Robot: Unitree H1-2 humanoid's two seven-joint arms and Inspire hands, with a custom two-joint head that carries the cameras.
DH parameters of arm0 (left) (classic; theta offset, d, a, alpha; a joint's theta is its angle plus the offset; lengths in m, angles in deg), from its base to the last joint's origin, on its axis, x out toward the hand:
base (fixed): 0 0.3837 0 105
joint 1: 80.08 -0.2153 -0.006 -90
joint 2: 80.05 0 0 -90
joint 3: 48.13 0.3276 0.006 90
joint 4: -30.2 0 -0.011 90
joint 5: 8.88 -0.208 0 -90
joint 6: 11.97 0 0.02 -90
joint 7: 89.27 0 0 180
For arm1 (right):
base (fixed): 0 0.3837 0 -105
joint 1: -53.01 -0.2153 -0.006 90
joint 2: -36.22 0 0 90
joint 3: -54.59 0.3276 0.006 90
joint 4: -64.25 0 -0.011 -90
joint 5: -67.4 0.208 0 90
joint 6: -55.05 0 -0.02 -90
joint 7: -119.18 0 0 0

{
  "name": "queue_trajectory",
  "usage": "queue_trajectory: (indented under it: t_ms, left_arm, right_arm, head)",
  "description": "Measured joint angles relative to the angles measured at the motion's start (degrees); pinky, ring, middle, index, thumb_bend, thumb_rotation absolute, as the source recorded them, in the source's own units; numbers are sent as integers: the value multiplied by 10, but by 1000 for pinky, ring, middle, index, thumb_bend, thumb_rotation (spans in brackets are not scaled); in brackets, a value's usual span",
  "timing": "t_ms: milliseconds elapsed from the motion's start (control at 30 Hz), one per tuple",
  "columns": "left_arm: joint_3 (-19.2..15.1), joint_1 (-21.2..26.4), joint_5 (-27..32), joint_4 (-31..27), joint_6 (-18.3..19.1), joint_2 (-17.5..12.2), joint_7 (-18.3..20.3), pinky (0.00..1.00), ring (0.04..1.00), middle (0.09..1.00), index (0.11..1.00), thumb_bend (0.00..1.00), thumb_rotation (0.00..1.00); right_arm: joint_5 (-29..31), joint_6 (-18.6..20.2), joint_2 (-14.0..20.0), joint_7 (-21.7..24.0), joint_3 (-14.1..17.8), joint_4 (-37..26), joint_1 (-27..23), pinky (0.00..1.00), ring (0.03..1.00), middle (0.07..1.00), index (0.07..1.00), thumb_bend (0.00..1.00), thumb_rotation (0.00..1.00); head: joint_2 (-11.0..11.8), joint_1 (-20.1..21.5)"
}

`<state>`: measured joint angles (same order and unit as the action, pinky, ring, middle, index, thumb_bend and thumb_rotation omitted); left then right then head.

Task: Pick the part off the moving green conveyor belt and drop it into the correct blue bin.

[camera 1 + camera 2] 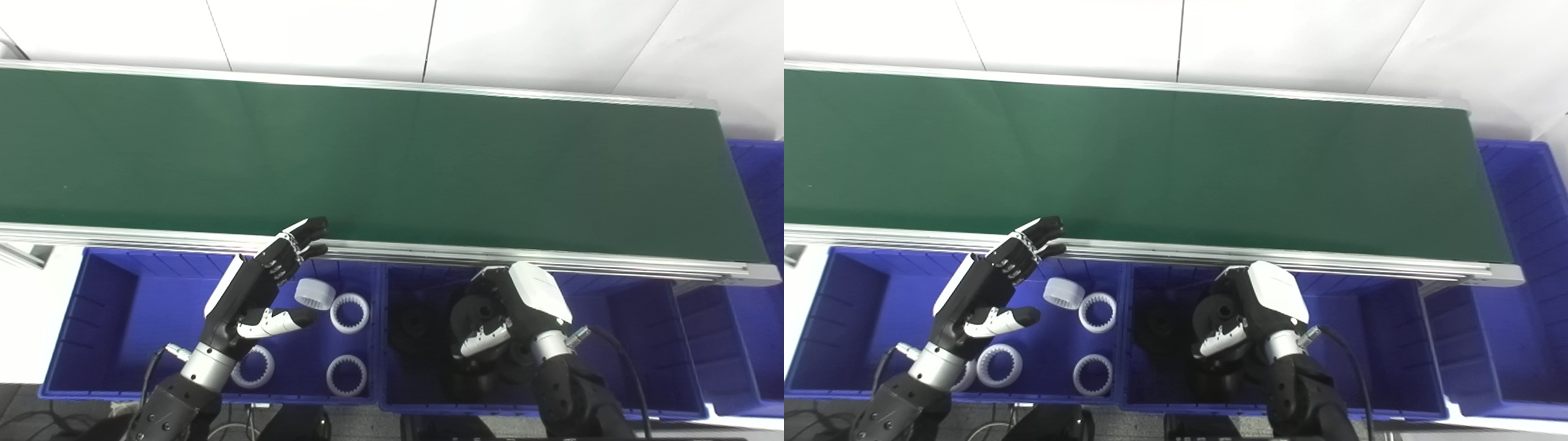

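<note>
The green conveyor belt (392, 159) carries no part in view. My left hand (263, 288) is open with fingers spread above the left blue bin (110, 318). Just off its fingertips a white toothed ring (315, 293) sits tilted; I cannot tell whether it is in the air or resting. My right hand (508, 312) hangs over the middle blue bin (637, 343), shut on a black round part (481, 309) held between thumb and palm.
Four white rings (350, 312) lie flat in the left bin. Dark black parts (413, 327) lie in the middle bin, hard to tell apart. A third blue bin (759, 245) stands past the belt's right end. The belt's aluminium rail (429, 251) runs along the bins.
</note>
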<state>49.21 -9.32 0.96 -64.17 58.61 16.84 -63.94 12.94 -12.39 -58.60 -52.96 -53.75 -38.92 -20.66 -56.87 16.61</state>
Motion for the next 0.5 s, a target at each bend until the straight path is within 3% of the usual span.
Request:
queue_trajectory:
  t_ms: [133,233,367,500]
  left_arm:
    - [1,0,0,0,-1,-6,-3,843,894,897,848,778,454]
    - [3,-2,2,0,0,-9,-6,841,894,899,847,770,450]
    - [5,-3,2,0,-1,-9,-9,850,898,898,847,771,444]
    - [5,-7,1,0,-1,-9,-12,850,900,899,846,783,459]
  right_arm:
    - [-2,0,3,-2,1,-4,12,868,979,977,902,743,307]
    - [17,0,0,-3,7,-24,26,935,999,995,911,775,315]
    - [27,-1,-4,-9,7,-53,46,947,1000,1000,924,809,342]
    - [34,-10,-13,-27,-3,-113,82,881,1000,1000,945,819,356]
  head:
    - [-2,-1]
    - [-1,-2]
    - [0,-3]
    - [4,-3]
